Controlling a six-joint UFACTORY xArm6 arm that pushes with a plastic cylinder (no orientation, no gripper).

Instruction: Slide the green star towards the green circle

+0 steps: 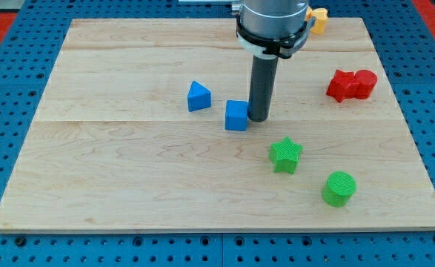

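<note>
The green star lies on the wooden board right of centre, toward the view's bottom. The green circle stands a short way to its lower right, with a small gap between them. My tip rests on the board above and to the left of the star, right next to the blue cube on that cube's right side. The tip is clear of the star.
A blue triangular block lies left of the blue cube. Two red blocks sit together near the board's right edge. A yellow block shows at the top edge, partly behind the arm. The board lies on a blue pegboard.
</note>
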